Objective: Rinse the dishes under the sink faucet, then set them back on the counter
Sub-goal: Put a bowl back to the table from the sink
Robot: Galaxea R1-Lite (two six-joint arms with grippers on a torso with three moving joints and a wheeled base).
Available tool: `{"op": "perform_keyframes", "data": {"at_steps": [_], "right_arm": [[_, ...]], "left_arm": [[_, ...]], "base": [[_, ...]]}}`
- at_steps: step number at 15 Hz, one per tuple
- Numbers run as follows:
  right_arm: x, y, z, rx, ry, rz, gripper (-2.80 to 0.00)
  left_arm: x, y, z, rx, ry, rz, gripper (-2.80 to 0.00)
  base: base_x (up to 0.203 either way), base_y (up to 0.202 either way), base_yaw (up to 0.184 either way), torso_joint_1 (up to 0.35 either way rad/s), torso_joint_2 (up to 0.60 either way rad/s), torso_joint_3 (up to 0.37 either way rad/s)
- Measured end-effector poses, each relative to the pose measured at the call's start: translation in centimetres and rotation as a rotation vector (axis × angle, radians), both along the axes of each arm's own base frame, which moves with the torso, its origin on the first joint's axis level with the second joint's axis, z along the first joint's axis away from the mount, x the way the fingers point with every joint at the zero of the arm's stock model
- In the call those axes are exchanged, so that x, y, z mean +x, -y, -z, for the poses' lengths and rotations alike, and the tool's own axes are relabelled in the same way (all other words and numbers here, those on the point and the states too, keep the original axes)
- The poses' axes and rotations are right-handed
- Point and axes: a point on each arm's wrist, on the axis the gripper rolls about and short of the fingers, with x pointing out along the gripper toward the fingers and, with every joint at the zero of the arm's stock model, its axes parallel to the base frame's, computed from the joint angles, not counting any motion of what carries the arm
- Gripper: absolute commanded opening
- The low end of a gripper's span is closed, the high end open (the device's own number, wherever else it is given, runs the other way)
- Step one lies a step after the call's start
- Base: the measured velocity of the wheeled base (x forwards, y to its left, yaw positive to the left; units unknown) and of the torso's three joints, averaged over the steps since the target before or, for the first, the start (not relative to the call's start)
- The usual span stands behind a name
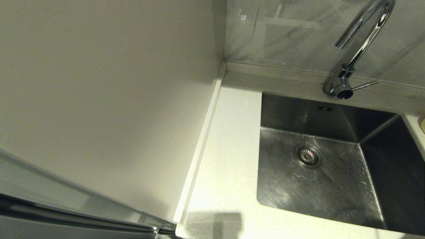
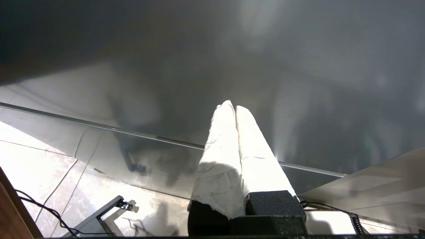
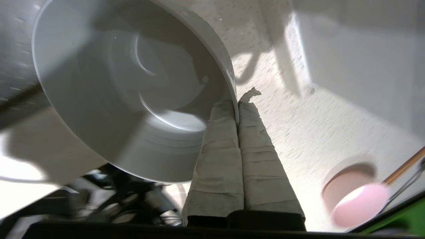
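Your right gripper (image 3: 237, 106) has its 2 tape-wrapped fingers (image 3: 219, 149) pinched together on the rim of a pale bowl (image 3: 132, 86), one finger inside the wall and one outside. The bowl is tilted so that you look straight into its hollow, and it hangs above the speckled tabletop (image 3: 298, 132); its colour reads as white or pale grey, and you cannot tell which. Near the tabletop's edge in that wrist view lies a pink round thing (image 3: 360, 204) with a thin wooden stick (image 3: 403, 166) beside it. In the head view neither arm appears. There you see the steel sink (image 1: 332, 186) with nothing in the basin but its round drain strainer (image 1: 307, 156) and 2 small overflow slots (image 1: 324, 108) on the far wall. The chrome faucet (image 1: 360, 46) rises behind the basin, its spout arching over the far edge and its thin lever (image 1: 365, 85) pointing out to the side. A small pale sliver of something shows at the frame's right edge on the tabletop. Your left gripper (image 2: 235, 108) is parked low beside a dark glossy panel above the tiled floor (image 2: 40, 156), its 2 wrapped fingers pressed together on nothing.
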Motion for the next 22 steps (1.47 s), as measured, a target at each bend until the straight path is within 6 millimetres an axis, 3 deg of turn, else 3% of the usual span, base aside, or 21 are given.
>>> {"op": "perform_keyframes", "data": {"at_steps": [6, 10, 16, 22], "right_arm": [[0.6, 2.0, 1.9, -0.166, -0.029, -0.189, -2.8], [1.2, 2.2, 2.0, -0.252, 0.002, -0.377, -2.8], [1.9, 2.5, 3.2, -0.268, -0.028, -0.488, -2.8], [4.5, 4.5, 5.0, -0.454, -0.037, -0.575, -2.8]], "left_arm": [[0.0, 0.0, 0.0, 0.0, 0.0, 0.001, -2.8], [0.0, 0.0, 0.0, 0.0, 0.0, 0.001, -2.8], [0.0, 0.0, 0.0, 0.0, 0.0, 0.001, -2.8], [0.0, 0.0, 0.0, 0.001, 0.0, 0.001, -2.8]], "base": [[0.0, 0.0, 0.0, 0.0, 0.0, 0.0], [0.0, 0.0, 0.0, 0.0, 0.0, 0.0], [0.0, 0.0, 0.0, 0.0, 0.0, 0.0], [0.0, 0.0, 0.0, 0.0, 0.0, 0.0]]}}
